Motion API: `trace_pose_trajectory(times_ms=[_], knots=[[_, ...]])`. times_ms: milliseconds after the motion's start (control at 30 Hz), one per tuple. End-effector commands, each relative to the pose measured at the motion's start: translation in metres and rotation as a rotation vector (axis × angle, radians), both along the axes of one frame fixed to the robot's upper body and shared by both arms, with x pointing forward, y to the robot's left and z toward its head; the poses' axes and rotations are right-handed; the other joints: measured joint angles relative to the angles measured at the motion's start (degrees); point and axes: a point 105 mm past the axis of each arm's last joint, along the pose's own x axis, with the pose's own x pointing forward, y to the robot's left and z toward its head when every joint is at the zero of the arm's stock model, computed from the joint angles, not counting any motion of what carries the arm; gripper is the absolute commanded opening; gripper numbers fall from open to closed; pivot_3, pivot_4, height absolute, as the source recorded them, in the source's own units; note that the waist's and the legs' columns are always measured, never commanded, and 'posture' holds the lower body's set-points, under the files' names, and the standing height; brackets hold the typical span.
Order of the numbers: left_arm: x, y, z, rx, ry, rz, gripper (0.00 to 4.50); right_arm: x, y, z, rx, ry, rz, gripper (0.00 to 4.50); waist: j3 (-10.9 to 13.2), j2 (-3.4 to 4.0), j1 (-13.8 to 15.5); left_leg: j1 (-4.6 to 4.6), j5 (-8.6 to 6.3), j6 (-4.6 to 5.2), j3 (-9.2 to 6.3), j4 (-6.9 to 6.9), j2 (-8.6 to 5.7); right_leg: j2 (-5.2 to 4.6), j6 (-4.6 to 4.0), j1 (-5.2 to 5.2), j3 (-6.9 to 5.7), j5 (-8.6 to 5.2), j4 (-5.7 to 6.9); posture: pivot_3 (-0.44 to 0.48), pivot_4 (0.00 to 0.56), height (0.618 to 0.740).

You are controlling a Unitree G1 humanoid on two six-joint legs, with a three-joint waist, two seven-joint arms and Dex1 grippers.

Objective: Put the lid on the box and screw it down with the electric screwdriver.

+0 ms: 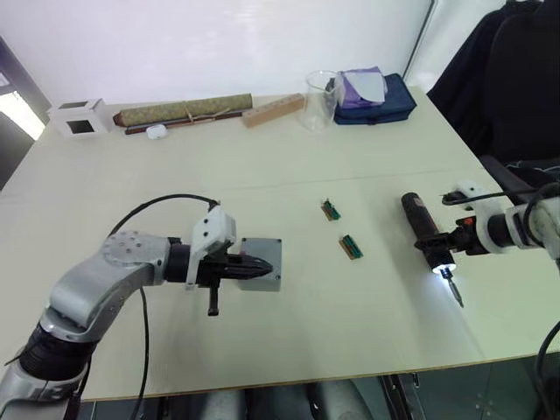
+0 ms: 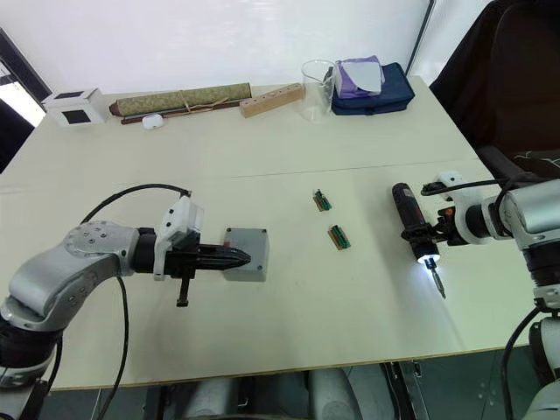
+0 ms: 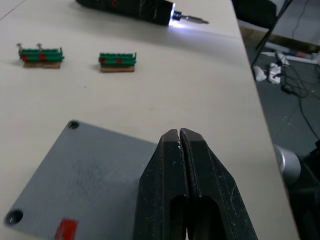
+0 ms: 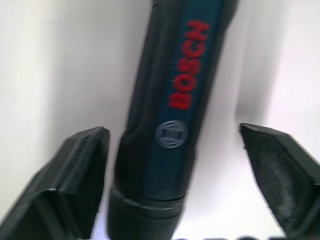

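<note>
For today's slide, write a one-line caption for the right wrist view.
Open right gripper straddling the electric screwdriver lying on the white table, fingers either side.

matt grey metal lid — glossy plastic electric screwdriver.

Left gripper pressed shut, black fingers together with no gap, tips over the near edge of the lid. Grey lid flat on the pale table, screw holes at two visible corners, a red mark near one edge. Beyond the fingertips, two small green terminal blocks side by side. Farther off, the electric screwdriver lying flat, light on at its bit end.
</note>
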Motion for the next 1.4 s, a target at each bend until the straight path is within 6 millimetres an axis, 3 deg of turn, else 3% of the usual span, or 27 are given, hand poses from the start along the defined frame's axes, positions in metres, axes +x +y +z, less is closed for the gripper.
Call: trace_pose_trajectory(times_ms=[33, 167, 267, 300, 367, 467, 700, 867, 1200, 1400], knots=[[0.004, 0.005, 0.006, 0.001, -0.048, 0.021, 0.00, 0.010, -0.001, 0.024, -0.018, -0.101, -0.001, 4.48, 0.00, 0.00, 0.09, 0.00, 0.00, 0.00, 0.00, 0.00, 0.00, 0.00, 0.00, 0.00, 0.00, 0.00, 0.01, 0.000, 0.150, 0.740], [0.021, 0.025, 0.009, 0.026, -0.068, 0.120, 0.00, 0.024, 0.009, 0.092, -0.184, -0.380, 0.128, 4.48, 0.05, 0.11, -0.07, 0.00, 0.00, 0.00, 0.05, 0.02, 0.00, -0.02, 0.00, -0.04, 0.01, 0.00, 0.07, 0.000, 0.150, 0.740], [0.036, 0.036, 0.013, 0.000, -0.084, 0.204, 0.00, 0.025, 0.031, 0.109, -0.198, -0.465, 0.223, 4.48, 0.04, 0.06, 0.08, 0.00, 0.00, 0.00, -0.03, 0.02, 0.03, 0.03, -0.01, -0.07, -0.06, 0.00, 0.11, 0.000, 0.150, 0.740], [0.046, 0.042, 0.014, -0.002, -0.109, 0.261, 0.00, 0.024, 0.051, 0.109, -0.168, -0.490, 0.299, 4.48, 0.03, 0.02, 0.10, 0.00, 0.00, 0.00, -0.06, 0.01, 0.06, 0.04, -0.01, -0.05, -0.09, 0.00, 0.10, 0.000, 0.150, 0.740], [0.061, 0.050, 0.009, 0.037, -0.153, 0.349, 0.00, 0.011, 0.096, 0.101, -0.047, -0.504, 0.466, 4.48, -0.02, -0.08, 0.12, 0.01, 0.00, 0.00, -0.09, 0.02, 0.06, 0.04, -0.01, -0.01, -0.11, 0.00, 0.10, 0.000, 0.150, 0.740], [0.059, 0.049, -0.003, 0.085, -0.152, 0.337, 0.00, -0.022, 0.152, 0.079, 0.094, -0.488, 0.715, 4.48, -0.05, -0.16, 0.14, 0.02, 0.00, 0.00, -0.14, 0.04, 0.07, 0.04, -0.01, 0.04, -0.12, 0.00, 0.13, 0.000, 0.150, 0.740], [0.049, 0.045, -0.025, 0.126, -0.105, 0.302, 0.00, -0.074, 0.209, 0.012, 0.163, -0.374, 0.944, 4.48, -0.12, -0.41, 0.86, -0.05, 0.00, 0.00, -0.20, 0.13, -0.02, -0.16, 0.00, 0.09, -0.17, 0.01, 0.12, 0.000, 0.150, 0.740], [0.053, 0.034, -0.040, 0.150, -0.101, 0.288, 0.00, -0.073, 0.226, -0.002, 0.205, -0.357, 0.936, 4.48, -0.12, -0.41, 0.70, 0.05, 0.01, -0.03, -0.19, 0.26, -0.01, -0.09, -0.02, 0.17, -0.17, 0.02, 0.19, 0.000, 0.150, 0.740], [0.070, 0.007, -0.040, 0.113, -0.129, 0.222, 0.00, -0.086, 0.249, -0.007, 0.344, -0.323, 0.995, 4.48, -0.13, -0.43, 0.83, 0.08, 0.01, -0.03, -0.25, 0.27, -0.02, -0.06, -0.01, 0.22, -0.22, 0.04, 0.23, 0.000, 0.150, 0.740], [0.084, 0.017, -0.039, 0.145, -0.166, 0.252, 0.00, -0.083, 0.242, -0.001, 0.313, -0.362, 0.976, 4.48, -0.13, -0.43, 0.52, 0.08, 0.01, -0.03, -0.28, 0.28, -0.02, -0.05, 0.00, 0.22, -0.24, 0.05, 0.26, 0.000, 0.150, 0.740]])
